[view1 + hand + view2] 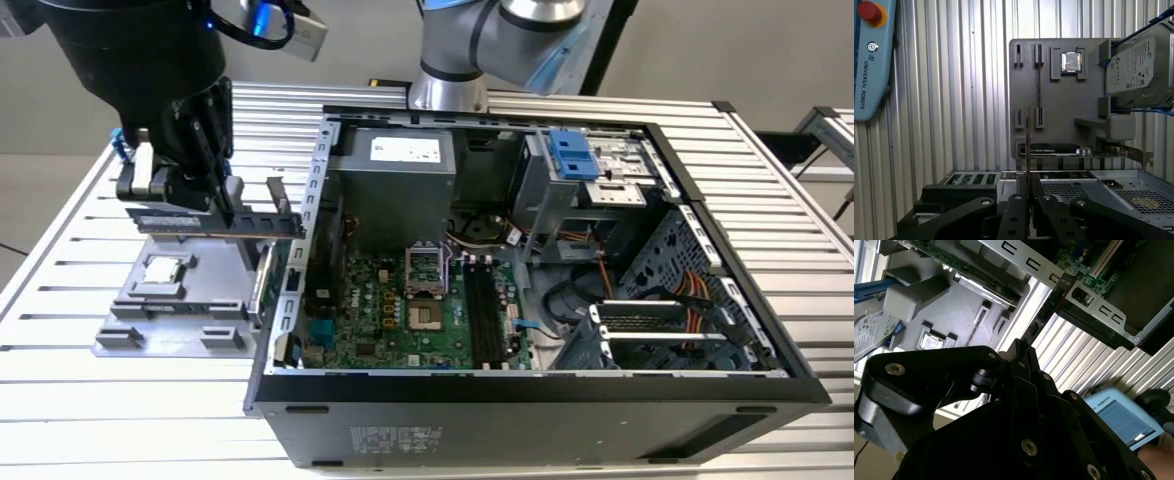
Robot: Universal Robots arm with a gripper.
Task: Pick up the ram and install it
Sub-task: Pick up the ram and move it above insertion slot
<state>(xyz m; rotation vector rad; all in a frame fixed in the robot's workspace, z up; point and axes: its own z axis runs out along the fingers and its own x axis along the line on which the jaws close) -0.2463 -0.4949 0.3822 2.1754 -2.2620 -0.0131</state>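
Note:
In the exterior view my gripper [223, 212] is shut on the ram [267, 224], a long narrow stick held level and on edge. It hangs above the grey parts tray [171, 300], just outside the open computer case [534, 390] on the exterior view's left. The first wrist view shows the ram [1027, 142] edge-on as a thin line rising from between my fingers [1016, 202], over the tray [1054, 107]. The long black motherboard slots [481, 315] lie inside the case, apart from the ram.
The tray carries a processor chip [1071, 62], a hard drive [1139, 65], a thin stick in its slots [1039, 85] and an expansion card [1054, 149]. A teach pendant [871, 60] is held in a person's hand beside the slatted table. The case's metal wall [314, 200] stands between the ram and the motherboard.

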